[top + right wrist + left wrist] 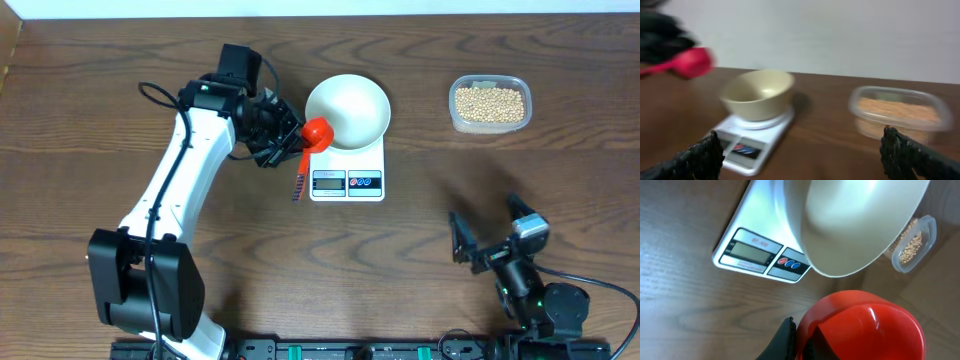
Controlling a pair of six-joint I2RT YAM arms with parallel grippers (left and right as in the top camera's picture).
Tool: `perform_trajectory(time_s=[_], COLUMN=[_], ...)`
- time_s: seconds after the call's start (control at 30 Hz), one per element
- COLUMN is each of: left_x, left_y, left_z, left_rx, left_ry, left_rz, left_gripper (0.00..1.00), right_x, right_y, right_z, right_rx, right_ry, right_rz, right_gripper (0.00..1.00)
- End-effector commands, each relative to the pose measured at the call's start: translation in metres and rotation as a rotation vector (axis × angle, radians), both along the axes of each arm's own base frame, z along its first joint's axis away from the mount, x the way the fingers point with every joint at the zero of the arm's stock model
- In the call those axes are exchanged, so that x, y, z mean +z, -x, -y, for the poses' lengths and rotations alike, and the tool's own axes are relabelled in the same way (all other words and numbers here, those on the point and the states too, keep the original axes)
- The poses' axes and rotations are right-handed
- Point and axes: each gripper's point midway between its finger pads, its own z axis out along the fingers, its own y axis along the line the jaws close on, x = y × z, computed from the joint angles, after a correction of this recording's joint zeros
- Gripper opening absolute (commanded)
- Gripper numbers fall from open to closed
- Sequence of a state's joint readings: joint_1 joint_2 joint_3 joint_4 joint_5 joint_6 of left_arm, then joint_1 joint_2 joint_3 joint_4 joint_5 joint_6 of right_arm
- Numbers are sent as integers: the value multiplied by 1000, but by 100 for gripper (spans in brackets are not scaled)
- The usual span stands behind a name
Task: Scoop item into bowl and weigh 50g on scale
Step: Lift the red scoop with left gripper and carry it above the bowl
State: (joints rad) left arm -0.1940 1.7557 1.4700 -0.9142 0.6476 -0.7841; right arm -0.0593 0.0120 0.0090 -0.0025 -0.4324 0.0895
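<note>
The white bowl (348,110) stands on the white scale (347,182), and no beans show inside it. My left gripper (283,135) is shut on the handle of a red scoop (317,131), whose cup hangs at the bowl's left rim. In the left wrist view the scoop (865,327) fills the foreground below the bowl (855,225) and the scale (757,255). The tan beans (489,102) lie in a clear tub (490,124) at the back right. My right gripper (492,235) stands open near the front right, apart from everything. From it I see the bowl (760,92), scale (750,142) and beans (897,109).
The scoop's dark-striped handle is held above the table just left of the scale. The left arm (170,190) stretches from the front left toward the scale. Bare wooden table lies between the scale and the tub (897,125).
</note>
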Motion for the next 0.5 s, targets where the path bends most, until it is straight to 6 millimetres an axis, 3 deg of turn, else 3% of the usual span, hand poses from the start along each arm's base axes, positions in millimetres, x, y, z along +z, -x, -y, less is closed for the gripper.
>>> perform_trajectory(time_s=[0.0,0.3,0.47], left_x=[22,97,114], left_y=[-7,-27,-29], left_z=[0,15,28], left_rx=[-21,63,49], left_ry=[-1,75,89], left_rz=[115,381,458], left_gripper=[7,7,8], right_x=[3,40,60], right_y=[21,30,29], right_z=[-39,-51,-60], right_rx=[255,364,429], right_ry=[-94,-259,-270], right_rz=[-35,-20,-71], right_gripper=[99,99,99])
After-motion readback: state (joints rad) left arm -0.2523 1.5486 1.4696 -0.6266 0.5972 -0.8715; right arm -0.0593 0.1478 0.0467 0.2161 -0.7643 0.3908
